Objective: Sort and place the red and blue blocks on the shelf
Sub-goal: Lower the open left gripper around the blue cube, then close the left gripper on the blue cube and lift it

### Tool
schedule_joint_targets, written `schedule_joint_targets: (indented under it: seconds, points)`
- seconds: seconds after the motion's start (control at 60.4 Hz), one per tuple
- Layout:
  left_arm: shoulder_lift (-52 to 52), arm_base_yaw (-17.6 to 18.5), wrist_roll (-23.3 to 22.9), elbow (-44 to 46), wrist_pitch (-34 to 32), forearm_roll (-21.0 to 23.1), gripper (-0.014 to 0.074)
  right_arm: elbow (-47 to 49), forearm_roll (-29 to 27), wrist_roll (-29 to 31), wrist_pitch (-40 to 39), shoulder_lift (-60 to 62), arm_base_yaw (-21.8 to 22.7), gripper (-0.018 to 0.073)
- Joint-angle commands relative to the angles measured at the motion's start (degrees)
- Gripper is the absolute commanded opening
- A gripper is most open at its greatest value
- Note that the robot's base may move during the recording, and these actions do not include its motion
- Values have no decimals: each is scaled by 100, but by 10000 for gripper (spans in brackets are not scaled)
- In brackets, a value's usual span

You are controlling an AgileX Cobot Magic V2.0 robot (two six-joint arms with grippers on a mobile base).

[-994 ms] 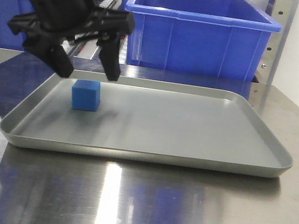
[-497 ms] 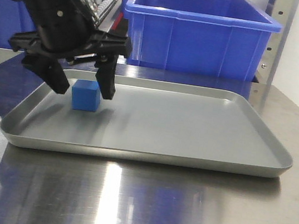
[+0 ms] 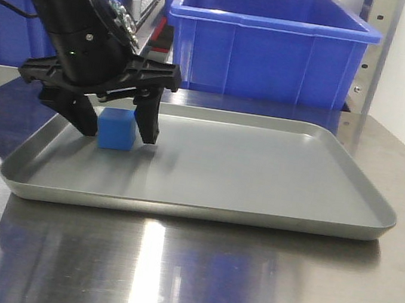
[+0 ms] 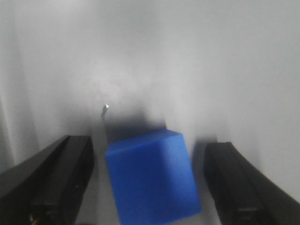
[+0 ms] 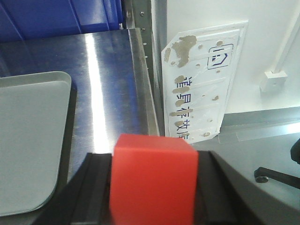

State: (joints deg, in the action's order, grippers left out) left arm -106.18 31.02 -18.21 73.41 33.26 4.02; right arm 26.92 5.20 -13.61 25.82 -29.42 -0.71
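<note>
**Fig.: Left end effector astride blue block; right one gripping red**

We see the left end effector [image 3: 117, 133] down in the grey tray [image 3: 270, 211], spread wide, w/ one finger on each side of the blue block [image 3: 116, 129]. In the left wrist view, gaps show on both sides, i.e. no contact. The block sits on the tray floor at the left end, toward the far rim. The tray lies on the steel counter [image 3: 243, 287]. The right end effector [image 5: 154, 201] pinches the red block [image 5: 153, 176], w/ the counter edge and a tray corner visible beyond. The shelf [image 3: 373, 63] and its blue bins [image 3: 271, 47] stand behind.

A bright blue block [image 3: 117, 129], a bright red block [image 5: 154, 178] — grey tray [image 3: 274, 185], deep blue bins [image 3: 271, 47], all plain.
</note>
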Motion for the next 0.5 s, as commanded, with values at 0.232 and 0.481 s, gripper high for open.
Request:
schedule_joint_targets:
  seconds: [0.232,0.481]
  points:
    - [226,36,-77,176,67,93,224,157,31,18,-482,-7,49,59]
    - [301,25,-77,180,272,70,127,157,31,18,-482,-7,49,59]
